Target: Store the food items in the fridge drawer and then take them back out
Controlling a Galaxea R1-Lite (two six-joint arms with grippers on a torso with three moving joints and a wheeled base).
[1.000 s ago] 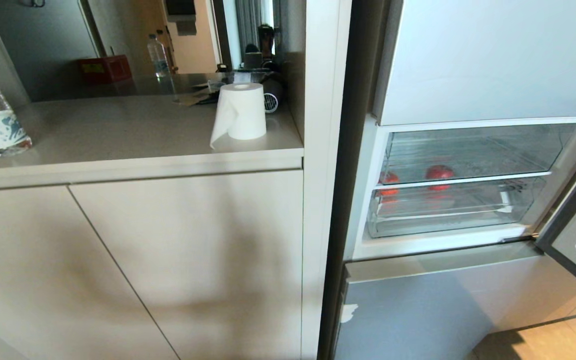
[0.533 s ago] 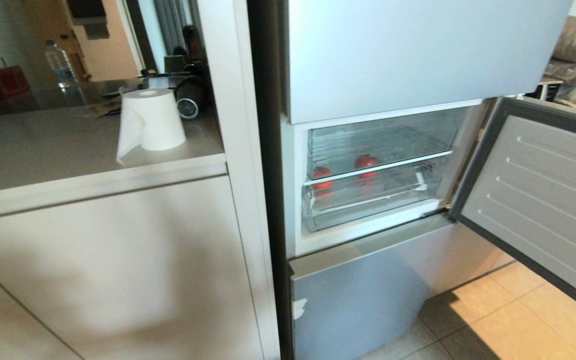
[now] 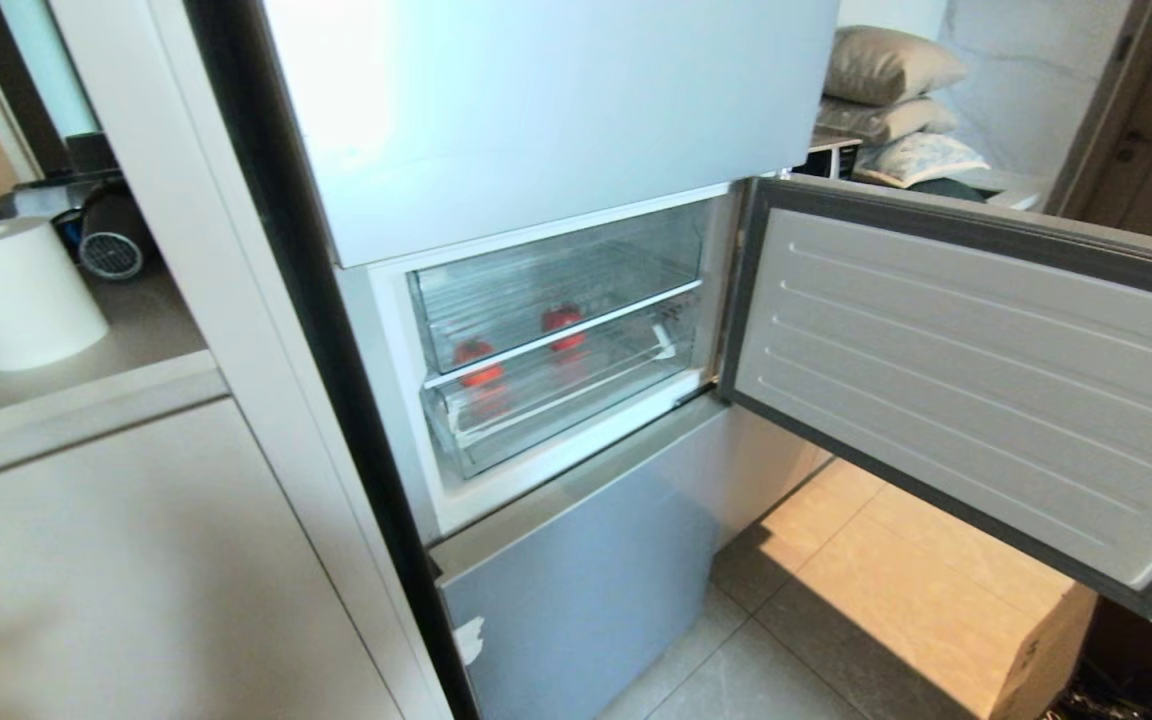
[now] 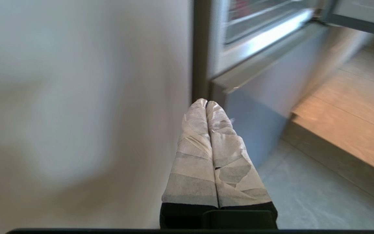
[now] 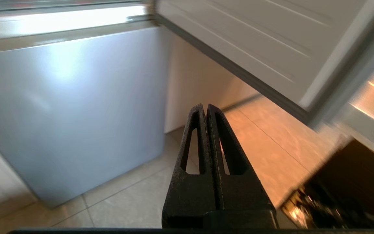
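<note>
The fridge's middle compartment stands open in the head view. Its upper clear fridge drawer point(image 3: 556, 265) has a ribbed floor and is pushed in. Two round red food items point(image 3: 562, 320) point(image 3: 476, 356) show through its clear front, low down near the front wall. Under it sits a second clear bin point(image 3: 576, 395) with a white strip. Neither arm appears in the head view. My left gripper point(image 4: 205, 102), white-taped, is shut and empty, low before the seam between cabinet and fridge. My right gripper point(image 5: 205, 106), black, is shut and empty above the floor tiles, below the open door.
The open fridge door point(image 3: 956, 380) swings far out to the right at chest height. A closed lower fridge door point(image 3: 576, 590) sits beneath the compartment. A paper roll point(image 3: 21, 290) stands on the counter at left. A cardboard box point(image 3: 1036, 640) rests on the floor under the door.
The whole head view has swung right, so the camera moved: the counter slid off to the left and the fridge with its open door now fills the picture. The red pieces lie as before.
</note>
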